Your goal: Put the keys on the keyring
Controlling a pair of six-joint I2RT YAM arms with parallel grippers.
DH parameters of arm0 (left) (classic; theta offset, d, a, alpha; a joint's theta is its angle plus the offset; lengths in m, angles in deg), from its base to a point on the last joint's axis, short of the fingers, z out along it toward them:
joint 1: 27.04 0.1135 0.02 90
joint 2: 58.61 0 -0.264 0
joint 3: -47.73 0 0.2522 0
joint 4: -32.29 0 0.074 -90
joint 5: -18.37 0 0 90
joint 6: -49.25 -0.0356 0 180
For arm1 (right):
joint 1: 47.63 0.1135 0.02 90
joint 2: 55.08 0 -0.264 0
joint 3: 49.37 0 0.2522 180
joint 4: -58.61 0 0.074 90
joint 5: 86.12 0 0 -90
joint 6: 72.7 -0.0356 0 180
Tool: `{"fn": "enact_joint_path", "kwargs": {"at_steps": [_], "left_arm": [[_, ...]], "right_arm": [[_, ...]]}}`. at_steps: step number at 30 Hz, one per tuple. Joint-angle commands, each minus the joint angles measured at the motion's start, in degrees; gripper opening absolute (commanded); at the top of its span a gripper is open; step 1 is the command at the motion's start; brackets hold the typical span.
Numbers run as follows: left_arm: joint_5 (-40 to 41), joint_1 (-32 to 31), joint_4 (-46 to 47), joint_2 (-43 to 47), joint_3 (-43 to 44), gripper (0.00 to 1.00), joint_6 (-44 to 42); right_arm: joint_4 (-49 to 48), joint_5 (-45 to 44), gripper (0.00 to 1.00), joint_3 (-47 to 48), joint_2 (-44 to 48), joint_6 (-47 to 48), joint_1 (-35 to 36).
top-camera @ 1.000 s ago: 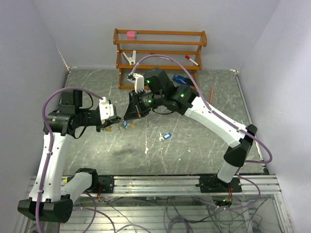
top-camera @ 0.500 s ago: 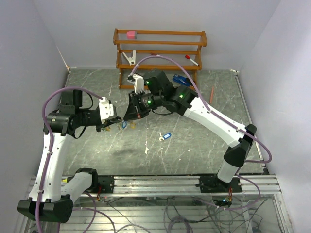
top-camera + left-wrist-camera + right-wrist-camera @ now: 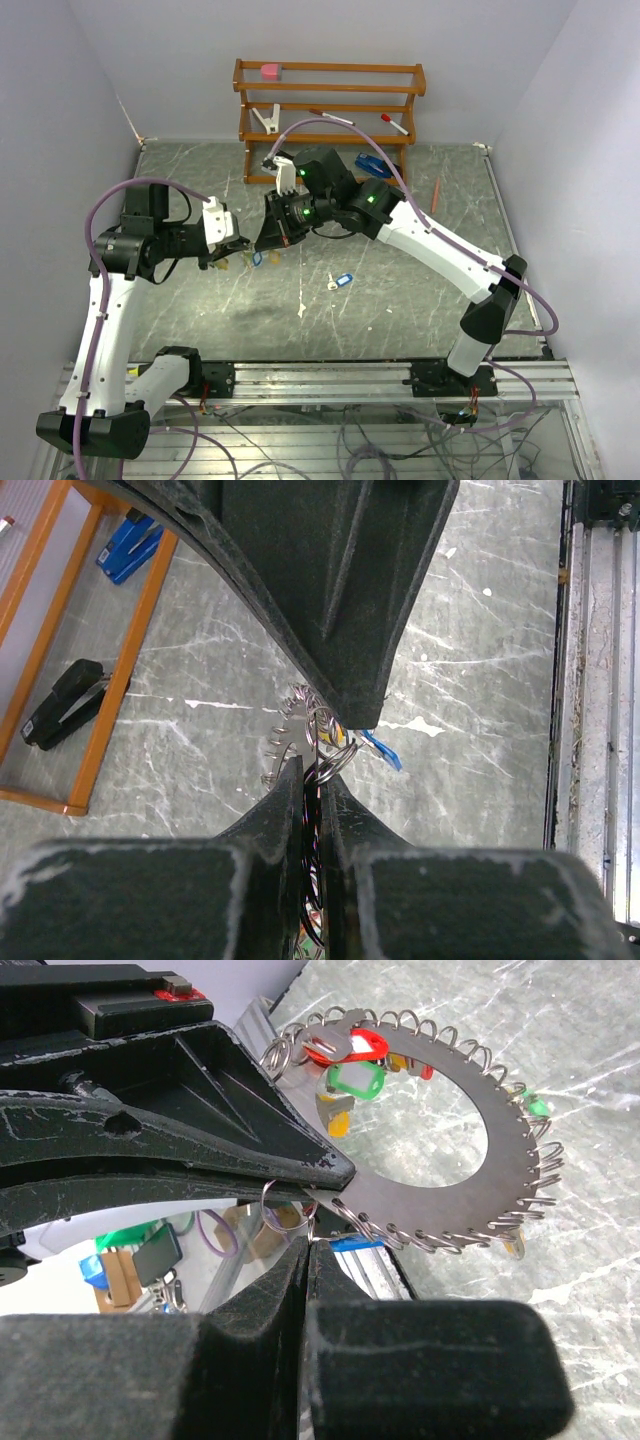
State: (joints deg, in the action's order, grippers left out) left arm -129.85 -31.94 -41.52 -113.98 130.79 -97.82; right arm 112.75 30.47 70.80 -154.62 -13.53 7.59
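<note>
I am working over the grey marbled table (image 3: 420, 300), with the wooden rack (image 3: 330, 100) standing at its far edge. My left arm (image 3: 105, 300) and my right arm (image 3: 440, 250) are both reaching inward, so my claws are meeting above the left middle of the table.

My left claw (image 3: 312, 772) is clamping the keyring (image 3: 500, 1175) by its rim. Its two fingers are pressing nearly together with the thin metal edge between them, and it is holding the ring tilted in the air. Small wire loops (image 3: 430, 1026) are running all around the ring's rim.

My right claw (image 3: 305, 1245) is closed tight. Its tips are sitting right against the rim beside my left claw's tip, where one such loop and a blue tag (image 3: 381, 749) are showing. I cannot tell whether anything is pinched between those tips.

Across the ring, the keys (image 3: 355, 1078) are hanging from the loops, with a red tag and a green tag lying close together and a yellowish one just under them. One more blue-tagged key (image 3: 340, 281) is lying alone on the table, to the right of my claws and apart from them.
</note>
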Motion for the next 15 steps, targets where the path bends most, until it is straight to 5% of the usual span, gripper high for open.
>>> {"fn": "enact_joint_path", "kwargs": {"at_steps": [1,15], "left_arm": [[-1.8,0.4,5.4,1.2,-0.2,0.07,0.7],[-0.3,0.4,5.0,1.6,-0.9,0.07,-0.6]], "right_arm": [[-1.2,0.7,0.0,1.6,0.4,-0.9,0.4],[0.3,-0.1,0.0,4.5,-0.6,-1.0,0.5]]}}
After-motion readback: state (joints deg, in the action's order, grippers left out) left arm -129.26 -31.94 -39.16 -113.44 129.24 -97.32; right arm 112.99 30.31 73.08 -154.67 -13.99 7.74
